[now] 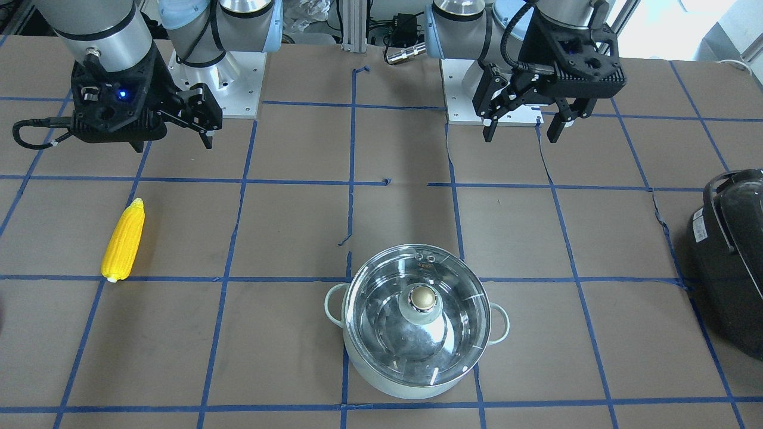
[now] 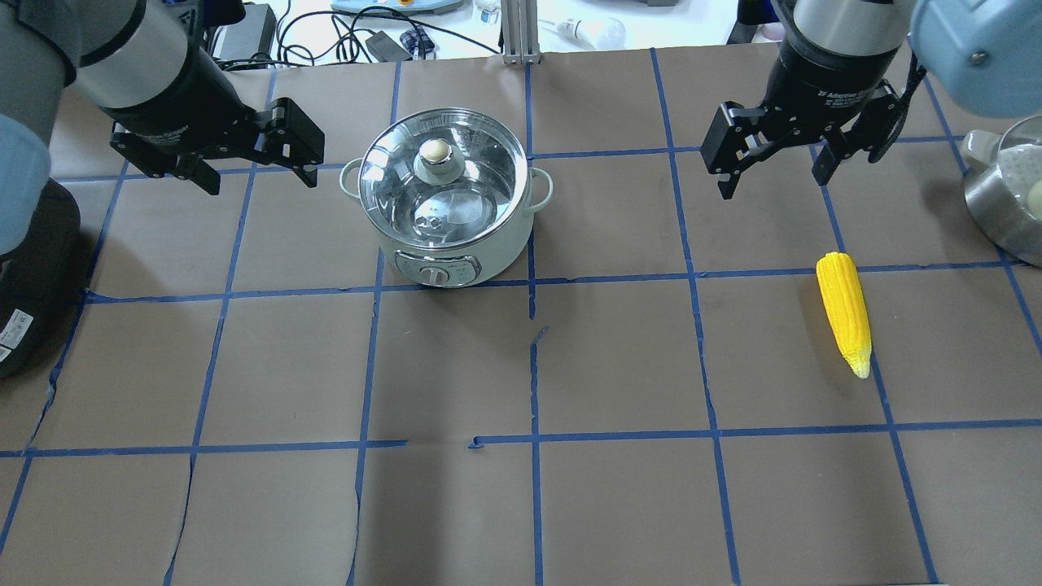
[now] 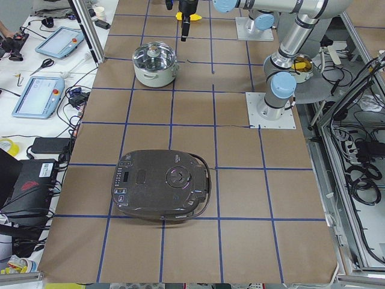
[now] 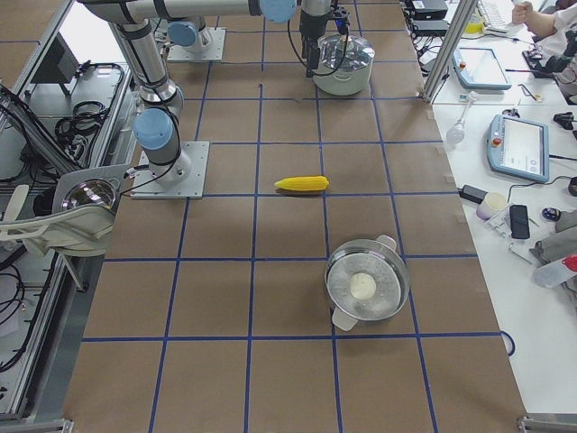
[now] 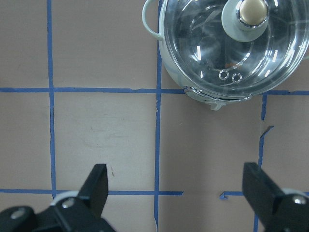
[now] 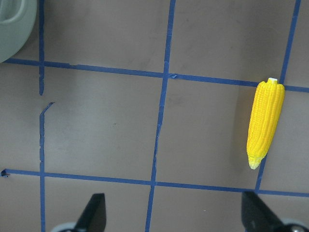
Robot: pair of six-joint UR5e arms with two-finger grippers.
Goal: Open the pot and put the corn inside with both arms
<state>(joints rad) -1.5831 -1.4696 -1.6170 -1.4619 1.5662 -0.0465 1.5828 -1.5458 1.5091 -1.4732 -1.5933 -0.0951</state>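
Observation:
The pot (image 2: pixel 444 244) stands on the table with its glass lid (image 2: pixel 456 187) on and the metal knob (image 2: pixel 435 150) on top. It also shows in the front view (image 1: pixel 417 372) and the left wrist view (image 5: pixel 227 43). The yellow corn (image 2: pixel 844 312) lies flat on the table, apart from the pot, and shows in the front view (image 1: pixel 123 240) and the right wrist view (image 6: pixel 264 123). My left gripper (image 2: pixel 256 175) is open and empty, in the air beside the pot. My right gripper (image 2: pixel 772 183) is open and empty, above the table near the corn.
A large black appliance (image 3: pixel 162 183) sits at the table's left end. A second steel pot (image 4: pixel 365 289) with a white object inside stands at the right end, past the corn. Blue tape lines grid the brown table.

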